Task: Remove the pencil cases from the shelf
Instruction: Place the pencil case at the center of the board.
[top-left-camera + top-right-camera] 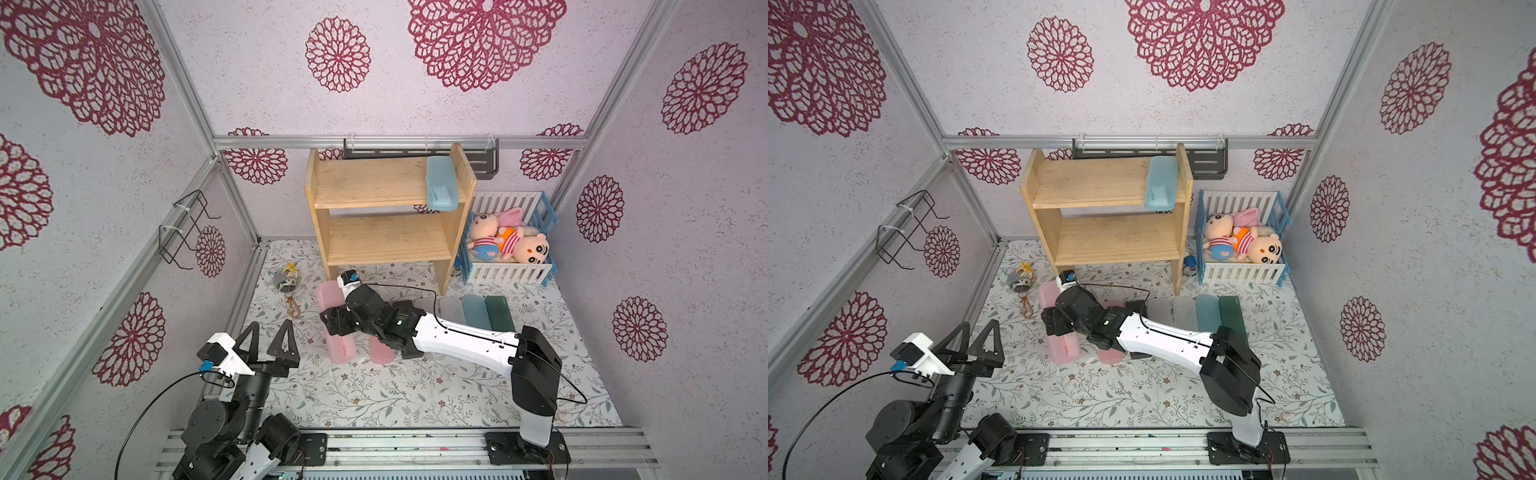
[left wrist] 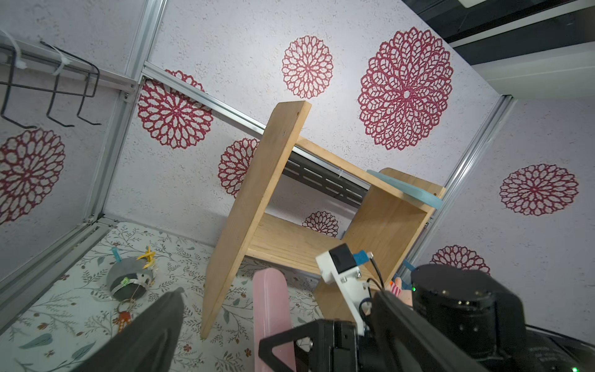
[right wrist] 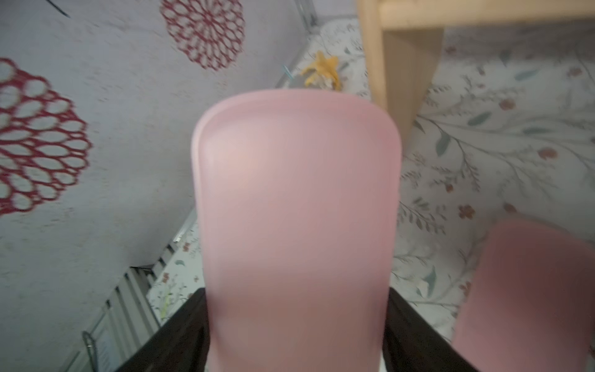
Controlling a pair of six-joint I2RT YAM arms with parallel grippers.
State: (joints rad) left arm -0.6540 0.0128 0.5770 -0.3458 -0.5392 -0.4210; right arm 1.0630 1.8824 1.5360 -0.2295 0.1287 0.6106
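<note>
Nearest the front, the left gripper hung over the tabletop with its fingers spread wide and nothing between them. Just beyond it, the fingers of the right gripper were closed on the sides of a pink pencil case at the left end of a row laid out before the shelf (whether it was clear of the cloth I could not tell). Next along lay a second pink case, then what looked like a black case mostly hidden under the right arm. After those came a first clear case, a second clear case, a light blue case and a dark green case. Seven of eight seemed to be off, so the job looked nearly done. The last light blue case sat on the upper tier by the right side panel, overhanging the front edge, and the lower tier was bare. The tabletop wore a pale leaf-and-flower cloth, with a small keychain toy near the left wall. Beside the shelf stood a blue-and-white crate of plush dolls, and behind it a dark grey rack hung on the wall. The walls were pale, with crimson flower medallions.
</note>
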